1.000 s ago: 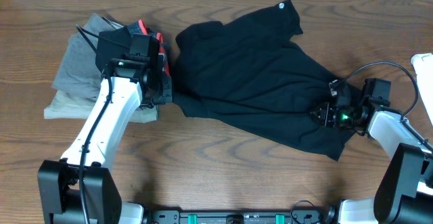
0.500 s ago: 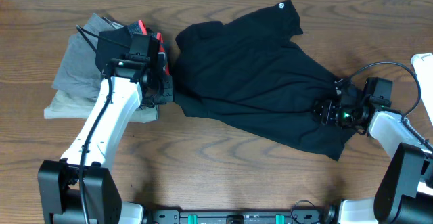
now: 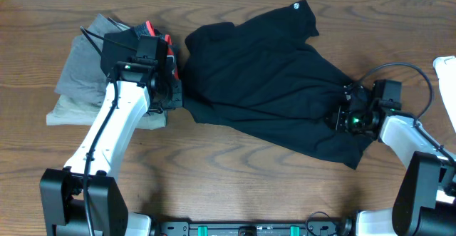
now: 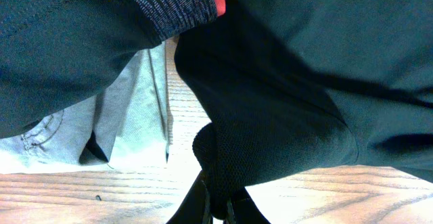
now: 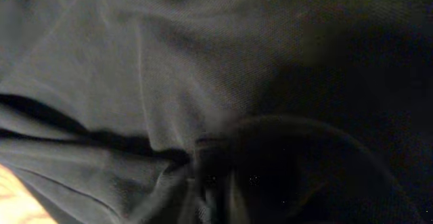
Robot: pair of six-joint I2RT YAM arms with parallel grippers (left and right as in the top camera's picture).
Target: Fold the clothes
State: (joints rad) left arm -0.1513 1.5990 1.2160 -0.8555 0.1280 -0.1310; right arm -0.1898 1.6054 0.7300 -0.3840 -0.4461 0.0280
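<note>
The black T-shirt (image 3: pixel 263 79) lies spread and wrinkled across the middle of the table, with its small white mark (image 3: pixel 296 6) at the far end. My left gripper (image 3: pixel 173 97) is at the shirt's left edge. In the left wrist view its fingers (image 4: pixel 216 207) are shut on a fold of black fabric (image 4: pixel 270 129). My right gripper (image 3: pixel 343 118) sits on the shirt's right side. In the right wrist view its fingers (image 5: pixel 216 190) are closed in bunched black cloth (image 5: pixel 169 82), and the view is very dark.
Grey folded garments (image 3: pixel 80 79) lie at the left, also seen in the left wrist view (image 4: pixel 135 122). A smaller black garment with a grey-and-red waistband (image 3: pixel 155 33) lies on them, under my left arm. A white object (image 3: pixel 447 68) is at the right edge.
My right gripper has shifted slightly left and away over the shirt, gathering the cloth a little. The left arm has not moved.
</note>
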